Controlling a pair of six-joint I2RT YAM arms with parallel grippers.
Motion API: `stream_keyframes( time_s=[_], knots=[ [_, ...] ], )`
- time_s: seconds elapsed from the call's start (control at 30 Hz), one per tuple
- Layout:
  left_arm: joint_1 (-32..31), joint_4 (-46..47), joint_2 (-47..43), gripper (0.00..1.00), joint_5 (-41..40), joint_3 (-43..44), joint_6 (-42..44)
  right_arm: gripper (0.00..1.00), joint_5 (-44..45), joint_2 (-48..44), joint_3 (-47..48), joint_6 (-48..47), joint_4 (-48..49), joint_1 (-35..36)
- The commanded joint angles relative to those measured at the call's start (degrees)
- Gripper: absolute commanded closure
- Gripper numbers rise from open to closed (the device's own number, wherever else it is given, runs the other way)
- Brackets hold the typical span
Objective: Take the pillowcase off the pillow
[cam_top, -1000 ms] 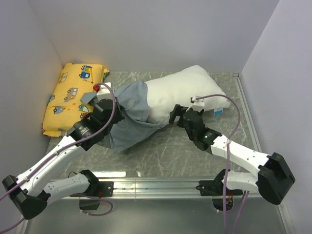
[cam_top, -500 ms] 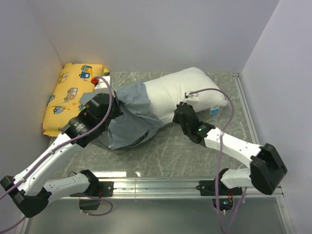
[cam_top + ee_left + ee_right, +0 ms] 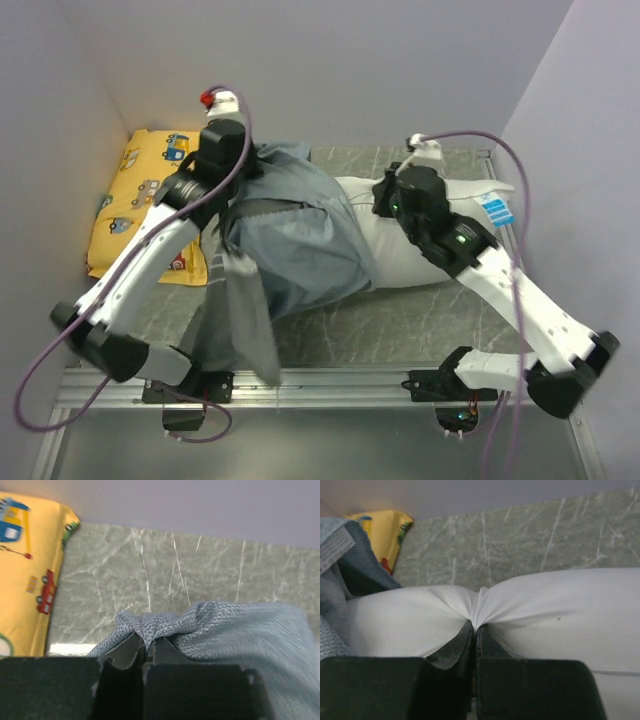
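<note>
The grey pillowcase (image 3: 300, 250) is lifted and hangs in a long fold down to the table's front edge, still covering the left end of the white pillow (image 3: 415, 262). My left gripper (image 3: 252, 165) is shut on a bunch of the pillowcase (image 3: 225, 630), which is pinched between the jaws of the left gripper (image 3: 148, 642). My right gripper (image 3: 385, 196) is shut on a pinch of the pillow (image 3: 560, 615); the fabric puckers into the closed jaws of the right gripper (image 3: 475, 630). The pillowcase's (image 3: 350, 565) edge with a white care label shows at the left of the right wrist view.
A yellow cushion (image 3: 135, 205) printed with cartoon vehicles lies against the left wall, partly under my left arm, and the same yellow cushion (image 3: 25, 555) fills the left side of the left wrist view. Walls close in the back and both sides. A blue tag (image 3: 495, 208) sticks out at the pillow's right end.
My right gripper has shut on the pillow and moved straight up. My left arm has raised the pillowcase toward the back wall, so the cover now hangs down to the front edge.
</note>
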Motion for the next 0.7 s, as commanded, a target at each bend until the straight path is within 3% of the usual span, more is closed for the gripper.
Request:
stream_keyframes(
  time_s=[0.0,0.1,0.13,0.2,0.23,0.33,0.5,0.67],
  knots=[
    [3.77,2.41,7.50,1.00,10.00,3.92,0.68,1.00,-6.94,12.11,-3.11,0.30,5.15,-4.37],
    [6.24,0.74,14.80,0.95,16.52,10.41,-0.29,1.00,-8.63,25.02,-2.08,1.62,7.88,-7.46],
    [6.24,-0.13,16.47,0.78,16.89,11.56,-0.29,1.00,-10.55,31.93,-1.03,2.05,7.62,-8.94],
    [6.33,-0.40,16.84,0.55,17.42,14.46,0.15,1.00,-11.18,37.17,0.65,2.06,8.49,-9.57],
    [6.24,0.03,15.62,0.35,17.42,15.08,0.59,1.00,-11.88,40.41,0.31,2.41,9.55,-9.75],
    [6.24,0.48,11.85,0.15,16.98,16.84,1.56,1.00,-13.55,44.20,-0.92,3.90,13.06,-10.54],
    [4.05,2.40,3.32,0.10,15.14,7.66,1.03,0.98,-13.83,43.69,-1.81,4.43,16.41,-11.77],
    [-2.09,5.57,-6.09,0.09,6.54,-6.24,-1.77,0.76,-14.44,41.59,1.70,2.85,13.79,-13.18]
  ],
)
